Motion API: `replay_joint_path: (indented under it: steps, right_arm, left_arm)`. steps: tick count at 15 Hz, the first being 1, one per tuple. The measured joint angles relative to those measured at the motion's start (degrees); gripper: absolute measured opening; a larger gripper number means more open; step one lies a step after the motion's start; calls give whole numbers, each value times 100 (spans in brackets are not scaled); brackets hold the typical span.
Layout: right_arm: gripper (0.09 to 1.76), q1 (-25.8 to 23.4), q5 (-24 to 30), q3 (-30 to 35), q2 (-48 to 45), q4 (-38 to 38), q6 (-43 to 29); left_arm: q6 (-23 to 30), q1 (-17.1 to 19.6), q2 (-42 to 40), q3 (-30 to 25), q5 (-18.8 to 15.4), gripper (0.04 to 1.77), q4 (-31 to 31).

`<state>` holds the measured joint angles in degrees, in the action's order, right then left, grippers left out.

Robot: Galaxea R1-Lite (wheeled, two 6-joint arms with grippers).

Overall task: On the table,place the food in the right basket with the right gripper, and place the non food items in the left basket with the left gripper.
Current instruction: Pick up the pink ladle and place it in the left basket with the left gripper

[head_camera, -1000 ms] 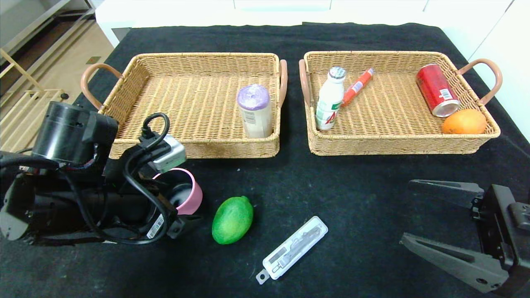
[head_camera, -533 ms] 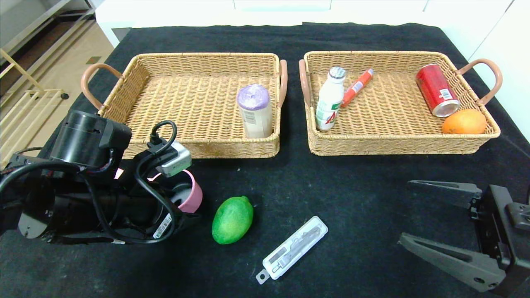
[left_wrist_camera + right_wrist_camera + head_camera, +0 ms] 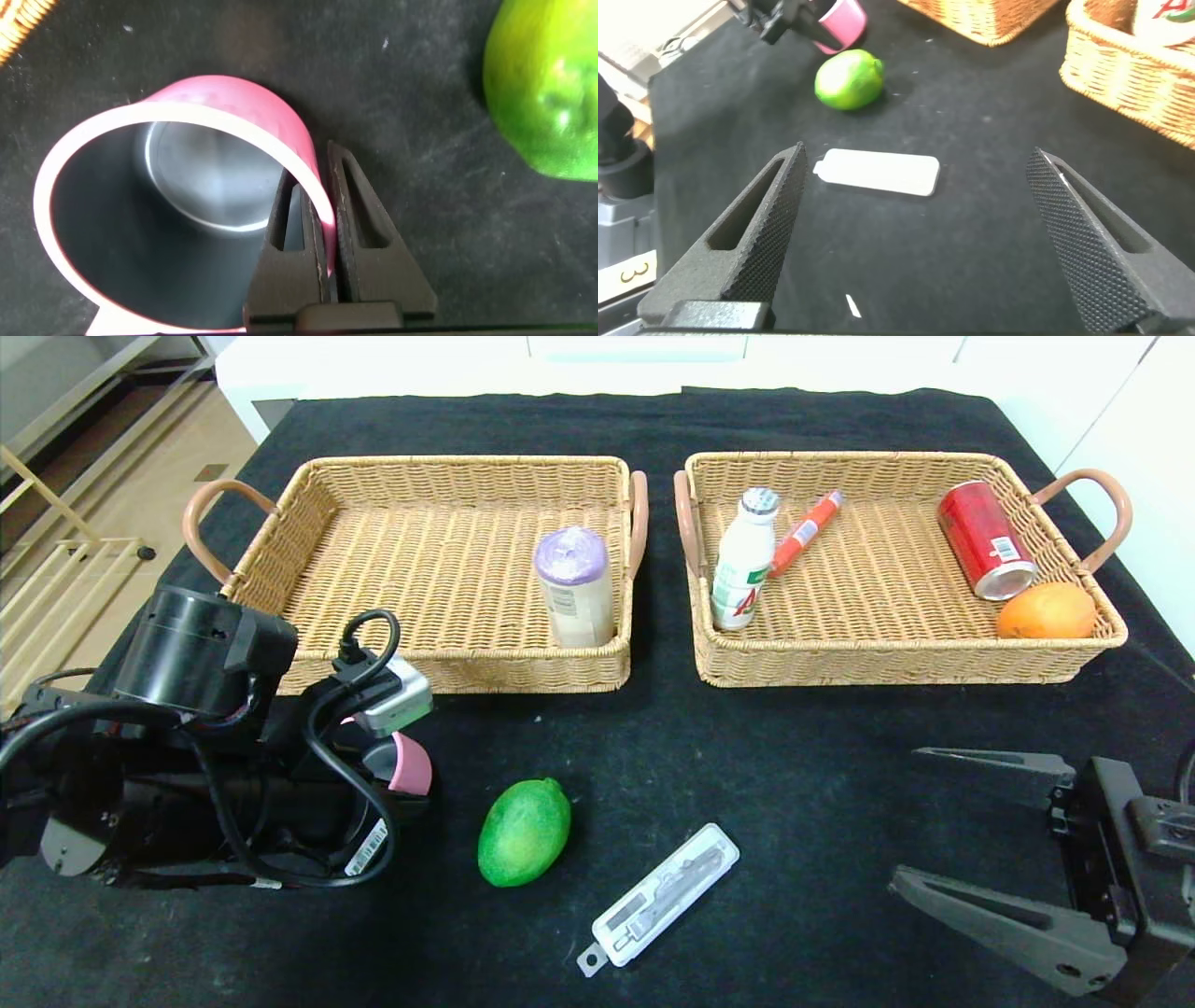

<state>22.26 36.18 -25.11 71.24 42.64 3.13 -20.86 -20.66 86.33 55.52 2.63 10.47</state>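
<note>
Standing at the table's left front, the left gripper (image 3: 320, 233) has its fingers pinched on the wall of a pink cup (image 3: 177, 196), one finger inside the rim and one outside; the cup (image 3: 409, 763) sits on the black table (image 3: 653, 737) just in front of the left basket (image 3: 439, 653). That basket holds one upright cylinder with a purple top (image 3: 573, 586) near its right front corner. Just right of the cup lies a green mango-like fruit (image 3: 524, 831), apart from it, and further right a clear plastic package (image 3: 658, 899) lies at a slant on the cloth. Beyond these, the right basket (image 3: 896, 658) holds a white bottle (image 3: 744, 560) upright by its left wall, an orange tube (image 3: 805, 532) leaning beside it, a red can (image 3: 986, 553) on its side and an orange (image 3: 1046, 610) in the front right corner, touching the can. At the table's right front, the right gripper (image 3: 971, 831) hovers with its jaws spread wide and nothing between them, well apart from the package (image 3: 881, 173) and the fruit (image 3: 848, 79) that its wrist view looks toward.
</note>
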Motion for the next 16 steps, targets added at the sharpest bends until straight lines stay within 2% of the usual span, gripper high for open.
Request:
replay_joint_path:
  steps: [11, 16]
  right_arm:
    - [171, -21, 6, 10, 67, -1, -2]
    - [171, -10, 15, 48, 59, -1, 33]
  left_arm:
    - [17, -17, -12, -117, -21, 18, -63]
    - [284, -23, -207, -26, 54, 18, -26]
